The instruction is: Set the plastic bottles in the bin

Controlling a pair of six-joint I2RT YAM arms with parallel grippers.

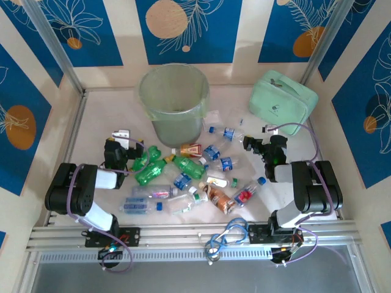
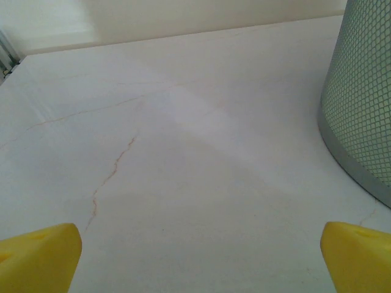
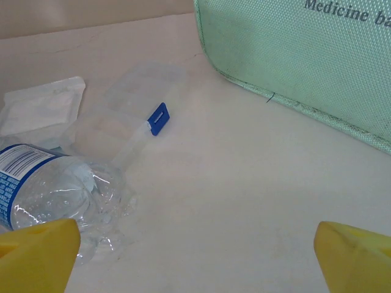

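Seeing plastic bottles flat beside the bin, I find their long axes scattered every way. Left gripper, right gripper: both agape.

Mint-green zippered case, clear zip pouch nearby

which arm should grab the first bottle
Right, probably. The right gripper, open, has a clear blue-labelled bottle lying close in front. The left gripper, also open, faces bare table beside the bin.
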